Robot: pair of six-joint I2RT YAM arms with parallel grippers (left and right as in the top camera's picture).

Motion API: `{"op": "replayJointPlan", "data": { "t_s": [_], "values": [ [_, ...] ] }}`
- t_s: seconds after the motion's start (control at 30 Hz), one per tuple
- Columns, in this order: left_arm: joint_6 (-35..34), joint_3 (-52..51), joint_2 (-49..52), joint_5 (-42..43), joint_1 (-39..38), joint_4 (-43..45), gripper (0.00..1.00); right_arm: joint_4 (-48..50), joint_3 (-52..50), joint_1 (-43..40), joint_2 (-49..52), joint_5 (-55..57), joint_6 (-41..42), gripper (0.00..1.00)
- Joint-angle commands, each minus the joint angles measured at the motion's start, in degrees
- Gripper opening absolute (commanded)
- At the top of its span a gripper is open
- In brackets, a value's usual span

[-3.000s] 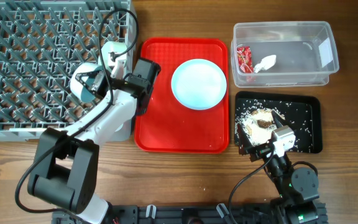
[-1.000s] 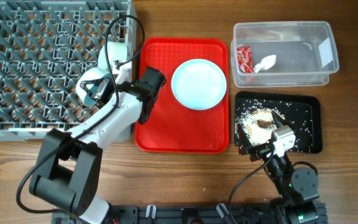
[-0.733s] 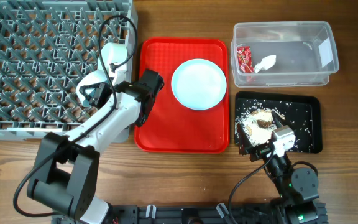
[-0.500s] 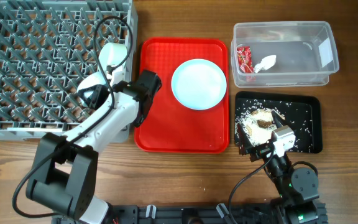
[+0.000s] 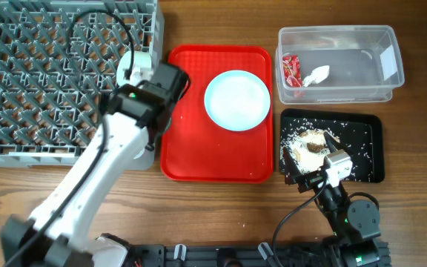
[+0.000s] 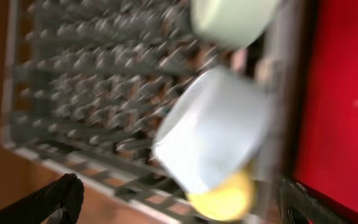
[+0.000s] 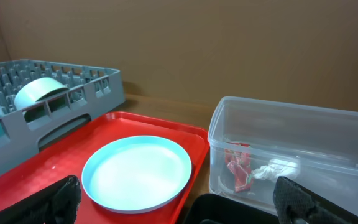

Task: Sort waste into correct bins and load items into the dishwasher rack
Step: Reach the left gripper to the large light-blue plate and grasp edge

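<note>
My left gripper (image 6: 182,198) hangs open above the right edge of the grey dishwasher rack (image 5: 50,74); in the overhead view its own arm hides it. Beneath it, in a blurred left wrist view, a pale blue bowl (image 6: 213,146) rests in the rack, free of both fingers. A yellow cup (image 6: 225,200) lies against that bowl, and a second bowl (image 6: 232,18) stands further along (image 5: 136,63). The pale blue plate (image 5: 237,100) lies on the red tray (image 5: 191,148). My right gripper (image 7: 179,208) is open and empty by the black tray (image 5: 362,148).
The clear tub (image 5: 362,63) at the back right holds the red wrapper (image 5: 292,70) and the white napkin (image 5: 317,74). Food scraps (image 5: 308,144) and crumbs lie in the black tray. Bare wooden table shows in front of the rack and the red tray.
My left gripper has opened and let go of the pale blue bowl in the rack, and its arm has swung level over the rack's right edge. The right arm has not moved.
</note>
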Motion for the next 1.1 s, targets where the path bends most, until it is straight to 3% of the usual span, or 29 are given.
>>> {"op": "replayJointPlan", "data": {
  "t_s": [0.0, 0.27, 0.4, 0.47, 0.63, 0.73, 0.93, 1.07],
  "values": [
    [-1.2, 4.3, -4.5, 14.6, -1.9, 0.7, 1.0, 0.3, -0.1, -0.3, -0.7, -0.9, 0.8, 1.0],
    [-0.5, 4.2, -5.0, 35.9, -5.9, 11.7, 1.0, 0.3, -0.1, -0.3, -0.7, -0.9, 0.8, 1.0],
    [-0.6, 4.1, -0.4, 36.8, -7.4, 18.5, 1.0, 0.3, -0.1, -0.3, -0.7, -0.9, 0.8, 1.0],
    [-0.9, 4.1, 3.6, 36.5, -7.4, 20.5, 0.93, 0.3, -0.1, -0.3, -0.7, -0.9, 0.8, 1.0],
    [-12.8, 4.1, 16.3, 32.4, -4.9, 23.4, 0.92, 0.3, -0.1, -0.3, -0.7, -0.9, 0.8, 1.0],
    [-13.2, 4.1, 21.7, 37.8, -2.6, 27.7, 0.83, 0.3, -0.1, -0.3, -0.7, -0.9, 0.8, 1.0],
    [-12.5, 4.1, 28.2, 40.2, 0.3, 32.4, 0.47, 0.3, -0.1, -0.3, -0.7, -0.9, 0.8, 1.0],
    [-10.6, 4.1, 32.0, 40.6, 0.9, 33.0, 0.45, 0.3, -0.1, -0.3, -0.7, -0.9, 0.8, 1.0]
  ]
}}
